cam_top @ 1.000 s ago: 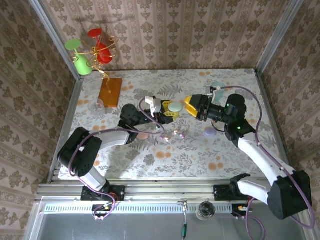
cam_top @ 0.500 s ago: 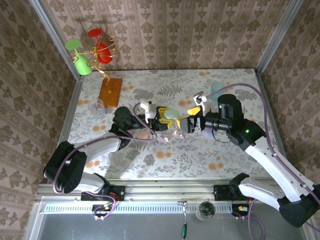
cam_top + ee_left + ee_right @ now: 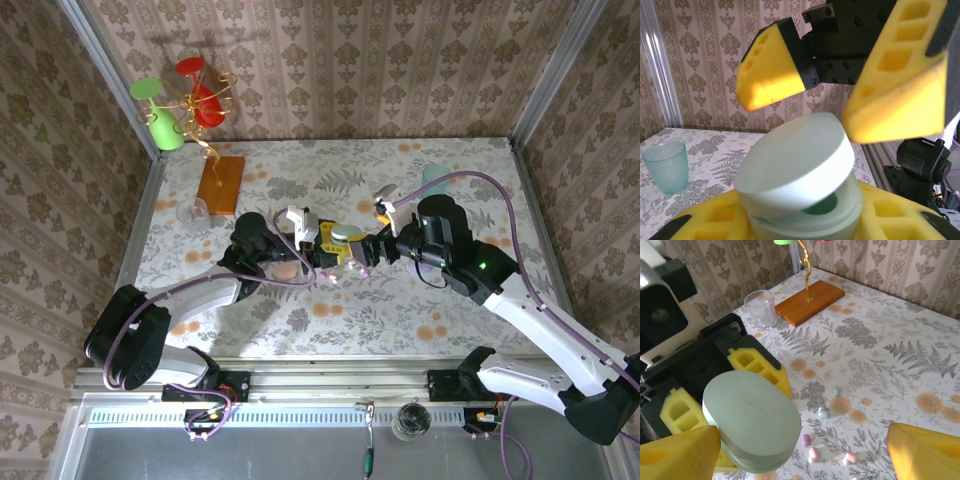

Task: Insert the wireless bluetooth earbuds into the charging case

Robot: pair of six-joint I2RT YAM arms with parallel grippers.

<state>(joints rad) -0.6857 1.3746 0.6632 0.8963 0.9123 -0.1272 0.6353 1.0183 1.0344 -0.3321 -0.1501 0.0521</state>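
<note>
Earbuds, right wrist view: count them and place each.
5 on the table: mint earbud farthest, mint-white earbud just nearer, lilac earbud and pink earbud by the mint case edge, second pink earbud to their right. Others may hide behind the case.

Matt, finely grained pale-green plastic on the charging case (image 3: 752, 420), smooth across its flat lid. Hard gloss on the tiny pastel plastic wireless bluetooth earbuds (image 3: 824, 412). Dull yellow plastic with moulded hollows on the fingers (image 3: 900, 95) of the right gripper (image 3: 801, 114) and left gripper (image 3: 725, 397); matt black housings (image 3: 850, 35) behind. Smooth, faintly shiny floral-print covering on the table (image 3: 900, 340). Varnished orange-brown wood for the stand base (image 3: 810, 302), polished gold metal for its stem (image 3: 804, 260). Clear textured cup (image 3: 761, 307); translucent teal pebbled tumbler (image 3: 666, 165). Brushed aluminium frame post (image 3: 660, 75).
</note>
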